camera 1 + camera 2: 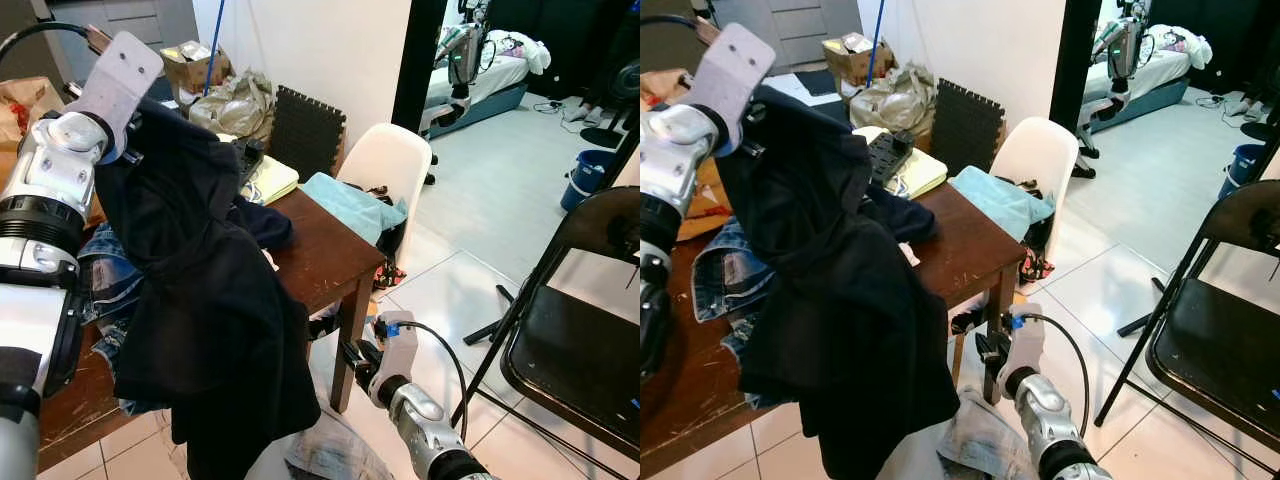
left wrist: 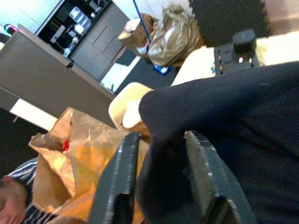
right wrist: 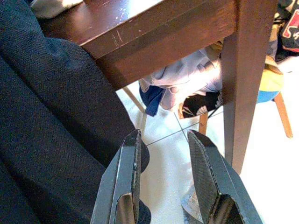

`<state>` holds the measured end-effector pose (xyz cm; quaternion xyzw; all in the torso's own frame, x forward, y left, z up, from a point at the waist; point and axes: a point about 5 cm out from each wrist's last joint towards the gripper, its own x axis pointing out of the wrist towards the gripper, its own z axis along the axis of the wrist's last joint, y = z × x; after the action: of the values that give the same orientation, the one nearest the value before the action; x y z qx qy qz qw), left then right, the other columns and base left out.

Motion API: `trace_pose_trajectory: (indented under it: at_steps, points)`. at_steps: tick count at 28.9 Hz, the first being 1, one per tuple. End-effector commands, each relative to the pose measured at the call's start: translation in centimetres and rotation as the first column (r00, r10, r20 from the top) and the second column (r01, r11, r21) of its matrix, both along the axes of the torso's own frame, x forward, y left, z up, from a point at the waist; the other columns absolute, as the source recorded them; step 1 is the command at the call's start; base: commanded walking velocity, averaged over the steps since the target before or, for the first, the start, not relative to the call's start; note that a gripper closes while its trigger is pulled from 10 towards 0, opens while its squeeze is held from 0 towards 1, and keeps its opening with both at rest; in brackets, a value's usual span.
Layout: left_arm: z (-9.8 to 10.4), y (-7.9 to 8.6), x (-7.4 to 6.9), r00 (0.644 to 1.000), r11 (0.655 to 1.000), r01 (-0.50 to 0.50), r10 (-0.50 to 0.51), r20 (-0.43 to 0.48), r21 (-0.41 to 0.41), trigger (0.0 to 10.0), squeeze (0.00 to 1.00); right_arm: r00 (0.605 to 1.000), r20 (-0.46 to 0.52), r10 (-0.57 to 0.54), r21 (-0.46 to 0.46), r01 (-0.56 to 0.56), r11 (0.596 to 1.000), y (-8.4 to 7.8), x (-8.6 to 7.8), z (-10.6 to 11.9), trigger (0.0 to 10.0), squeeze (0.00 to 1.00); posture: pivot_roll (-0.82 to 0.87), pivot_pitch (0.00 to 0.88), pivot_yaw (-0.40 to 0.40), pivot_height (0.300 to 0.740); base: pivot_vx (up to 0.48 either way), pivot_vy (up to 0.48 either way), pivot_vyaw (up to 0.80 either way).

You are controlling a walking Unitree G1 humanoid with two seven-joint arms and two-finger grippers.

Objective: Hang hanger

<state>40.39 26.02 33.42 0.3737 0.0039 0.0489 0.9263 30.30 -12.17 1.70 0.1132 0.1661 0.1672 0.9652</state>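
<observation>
Dark garment (image 1: 215, 310) hangs from raised left gripper (image 2: 161, 154), clamped between its fingers.

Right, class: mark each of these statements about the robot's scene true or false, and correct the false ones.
1. The left hand grips a dark navy garment lifted above the brown wooden table. True.
2. The right hand holds the garment too. False: it is open and empty, low beside the table leg.
3. A black folding metal chair stands on the robot's right. True.
4. The white plastic chair is bare. False: a light blue cloth lies on it.
5. Blue jeans lie on the table. True.
</observation>
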Motion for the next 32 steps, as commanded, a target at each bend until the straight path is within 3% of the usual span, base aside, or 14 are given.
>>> trace_pose_trajectory:
  at_steps: [1,8,10,11,12,13,14,15,16,17,19,20,28,32]
  points:
    - [0.0,0.8,-0.2,0.999,0.999,-0.03,0.031,-0.022,0.025,10.0,0.0,1.0,-0.002,-0.005,0.005,0.005,1.0,0.0,-0.2,-0.1,10.0,0.0,0.09,0.0,0.039,0.74,0.0,0.0,0.0]
    - [-0.8,1.1,-0.5,0.983,0.999,-0.025,0.033,-0.181,0.048,10.0,0.0,1.0,-0.005,0.001,0.002,-0.001,1.0,0.1,-0.3,-0.3,10.0,0.0,0.09,0.0,0.039,0.74,0.0,0.0,0.0]
    - [-0.4,-1.2,-0.2,0.978,0.982,0.102,-0.128,-0.162,-0.16,10.0,0.0,1.0,-0.006,0.0,0.0,0.0,1.0,0.0,-0.3,-0.2,10.0,0.0,0.09,0.0,0.037,0.74,0.0,0.0,0.0]
    - [-0.4,-1.2,-0.2,0.978,0.982,0.102,-0.128,-0.162,-0.16,10.0,0.0,1.0,-0.006,0.0,0.0,0.0,1.0,0.0,-0.3,-0.2,10.0,0.0,0.09,0.0,0.037,0.74,0.0,0.0,0.0]
    - [0.0,-2.6,-0.1,0.969,0.95,0.177,-0.214,-0.125,-0.256,10.0,0.0,1.0,-0.006,-0.001,0.0,0.001,1.0,0.0,-0.2,-0.2,10.0,0.0,0.09,0.0,0.037,0.74,0.0,0.0,0.0]
    - [0.0,-2.6,-0.1,0.969,0.95,0.177,-0.214,-0.125,-0.256,10.0,0.0,1.0,-0.006,-0.001,0.0,0.001,1.0,0.0,-0.2,-0.2,10.0,0.0,0.09,0.0,0.037,0.74,0.0,0.0,0.0]
    - [0.6,-4.3,-0.1,0.956,0.901,0.258,-0.29,-0.042,-0.349,10.0,0.0,1.0,-0.005,-0.001,-0.001,0.001,1.0,0.0,-0.1,-0.1,10.0,0.0,0.09,0.0,0.039,0.74,0.0,0.0,0.0]
    - [0.6,-4.3,-0.1,0.956,0.901,0.258,-0.29,-0.042,-0.349,10.0,0.0,1.0,-0.005,-0.001,-0.001,0.001,1.0,0.0,-0.1,-0.1,10.0,0.0,0.09,0.0,0.039,0.74,0.0,0.0,0.0]
    - [0.7,-6.0,0.0,0.941,0.843,0.324,-0.334,0.055,-0.43,10.0,0.0,1.0,0.002,-0.006,0.001,0.006,1.0,-0.1,-0.1,0.0,10.0,0.0,0.08,0.0,0.045,0.74,0.0,0.0,0.0]
    - [0.7,-6.0,0.0,0.941,0.843,0.324,-0.334,0.055,-0.43,10.0,0.0,1.0,0.002,-0.006,0.001,0.006,1.0,-0.1,-0.1,0.0,10.0,0.0,0.08,0.0,0.045,0.74,0.0,0.0,0.0]
    - [-0.2,-8.1,-0.5,0.915,0.75,0.399,-0.292,0.278,-0.527,10.0,0.0,0.999,0.034,-0.027,0.015,0.026,1.0,-0.2,0.2,0.5,10.0,0.0,0.07,0.0,0.05,0.74,0.0,0.0,0.0]
    - [-1.4,-8.6,-0.7,0.911,0.727,0.406,-0.28,0.301,-0.554,10.0,0.0,0.998,0.047,-0.034,0.021,0.033,0.999,-0.3,0.3,0.7,10.0,0.0,0.07,0.0,0.055,0.74,0.0,0.0,0.0]
    - [-6.2,-11.4,-3.6,0.875,0.702,0.478,-0.33,0.354,-0.527,10.0,0.0,0.99,0.126,-0.061,0.059,0.054,0.997,-0.7,0.2,1.4,10.0,0.0,0.07,0.004,0.059,0.74,0.0,0.0,0.0]
    - [-8.5,-11.4,-4.8,0.893,0.699,0.447,-0.309,0.329,-0.559,10.0,0.0,0.984,0.162,-0.081,0.08,0.069,0.994,-0.7,0.1,1.7,10.0,0.0,0.06,0.004,0.061,0.74,0.0,0.0,0.0]
